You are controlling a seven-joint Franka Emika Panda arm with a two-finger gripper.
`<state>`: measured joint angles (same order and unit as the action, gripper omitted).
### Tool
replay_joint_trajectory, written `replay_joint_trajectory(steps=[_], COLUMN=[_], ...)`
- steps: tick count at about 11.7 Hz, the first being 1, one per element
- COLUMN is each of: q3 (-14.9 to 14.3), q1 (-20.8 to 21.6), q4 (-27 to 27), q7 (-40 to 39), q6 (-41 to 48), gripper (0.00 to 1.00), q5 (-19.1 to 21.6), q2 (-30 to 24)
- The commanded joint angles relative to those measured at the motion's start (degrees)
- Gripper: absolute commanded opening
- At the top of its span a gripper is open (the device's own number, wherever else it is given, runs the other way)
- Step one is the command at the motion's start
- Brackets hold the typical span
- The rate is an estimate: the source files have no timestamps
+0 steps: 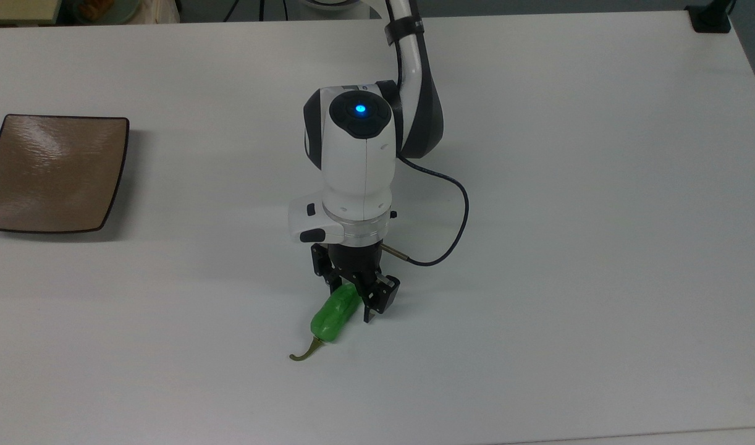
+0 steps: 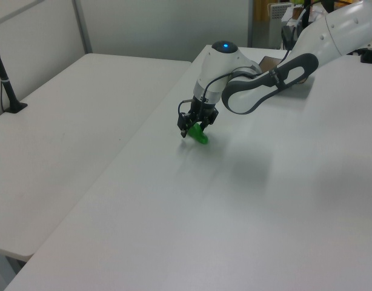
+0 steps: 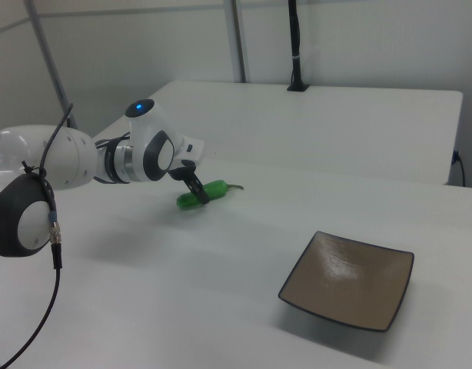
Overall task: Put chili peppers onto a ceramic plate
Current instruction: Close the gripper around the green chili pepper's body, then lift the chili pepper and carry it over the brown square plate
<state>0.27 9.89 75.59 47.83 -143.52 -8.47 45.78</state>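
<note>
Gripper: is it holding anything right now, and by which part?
The gripper has its fingers around the green chili pepper's blunt end, opposite the stem; the pepper lies on the table.

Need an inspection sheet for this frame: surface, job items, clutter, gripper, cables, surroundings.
Surface: white table, bare apart from the job's things.
Chili pepper: green, lying on the table, stem toward the top view's bottom edge; not on the plate.
Ceramic plate: square, brown, empty, at the top view's left edge, well apart from the pepper.
Clutter: nothing seen on the table.
Gripper: lowered over the pepper's far end, a finger on each side; a closed grip cannot be confirmed.
Cables: dark cable loops from the wrist on the top view's right, off the table surface.
Surroundings: second white table alongside; black post at its far edge.
</note>
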Motion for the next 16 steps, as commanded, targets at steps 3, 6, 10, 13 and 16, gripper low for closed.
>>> replay_joint_trajectory(steps=[3, 6, 10, 13, 16], q3=[-0.35, -0.35, -0.35, -0.35, -0.79], q1=[0.13, -0.39, -3.19, -7.15, -10.76], q4=[-0.45, -0.45, 0.6, 0.69, 2.01], q7=[0.69, -0.53, -10.69, -24.75, -36.63], q6=[-1.33, -1.06, 4.27, 15.15, 22.13], gripper=[0.18, 0.17, 0.16, 0.16, 0.16], q5=[-2.34, -2.43, -1.29, 0.12, 1.96], q2=[0.45, -0.42, -5.6, -10.43, -14.83])
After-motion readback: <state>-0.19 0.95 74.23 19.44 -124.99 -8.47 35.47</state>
